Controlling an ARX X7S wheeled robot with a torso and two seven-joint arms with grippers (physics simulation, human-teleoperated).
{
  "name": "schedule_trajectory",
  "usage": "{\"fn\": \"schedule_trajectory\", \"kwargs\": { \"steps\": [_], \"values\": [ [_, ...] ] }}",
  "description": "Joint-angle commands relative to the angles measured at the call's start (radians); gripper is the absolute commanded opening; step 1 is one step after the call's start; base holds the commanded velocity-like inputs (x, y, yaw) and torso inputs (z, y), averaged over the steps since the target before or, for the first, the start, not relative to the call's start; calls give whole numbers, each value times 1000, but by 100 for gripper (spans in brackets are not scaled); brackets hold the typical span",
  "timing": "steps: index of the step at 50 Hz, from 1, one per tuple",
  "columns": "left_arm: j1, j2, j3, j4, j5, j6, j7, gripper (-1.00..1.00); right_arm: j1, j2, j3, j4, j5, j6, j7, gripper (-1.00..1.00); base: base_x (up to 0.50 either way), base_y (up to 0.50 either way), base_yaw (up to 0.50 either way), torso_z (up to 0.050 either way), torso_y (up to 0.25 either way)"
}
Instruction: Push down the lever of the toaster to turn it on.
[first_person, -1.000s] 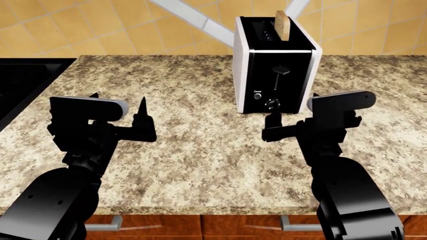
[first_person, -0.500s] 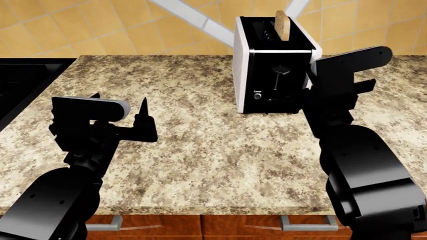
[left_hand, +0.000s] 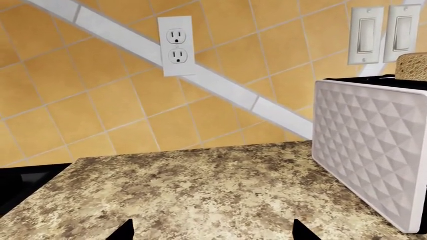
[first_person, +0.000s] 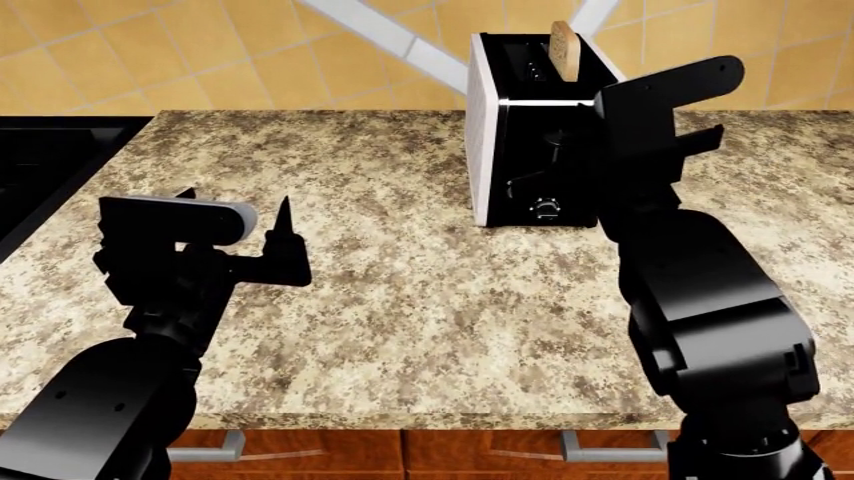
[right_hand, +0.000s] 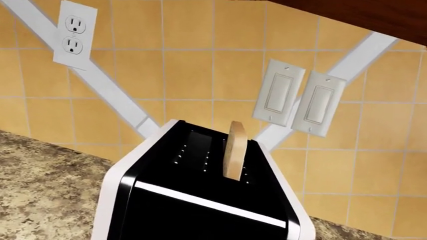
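Observation:
The toaster (first_person: 483, 130) stands at the back of the counter, with white sides, a black front panel and a bread slice (first_person: 565, 50) in one slot. My right gripper (first_person: 563, 165) is raised right in front of the black panel; its black fingers blend into it, so I cannot tell whether they are open. The lever is hidden behind that gripper. The round dial (first_person: 543, 207) shows below it. The right wrist view shows the toaster's top (right_hand: 200, 170) and the bread (right_hand: 235, 150) close up. My left gripper (first_person: 236, 196) is open and empty above the counter, left of the toaster (left_hand: 373, 160).
The granite counter (first_person: 400, 290) runs to a front edge above wooden drawers. A black cooktop (first_person: 54, 160) lies at the far left. The tiled wall holds an outlet (left_hand: 177, 45) and two light switches (right_hand: 293, 102) behind the toaster.
My right arm has risen and moved forward from the counter in front of the toaster up against its front panel. The left arm has not moved.

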Motion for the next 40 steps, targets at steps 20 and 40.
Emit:
{"fn": "schedule_trajectory", "kwargs": {
  "steps": [20,40],
  "values": [
    [14,-9,-2,-16,-6,20,-8,100,37,-23,-55,317,-31,-170,0,-100,0,0,0,0,0],
    [27,-12,6,-22,-11,34,-9,100,56,-43,-90,494,-43,-261,-6,-100,2,0,0,0,0]
  ]
}}
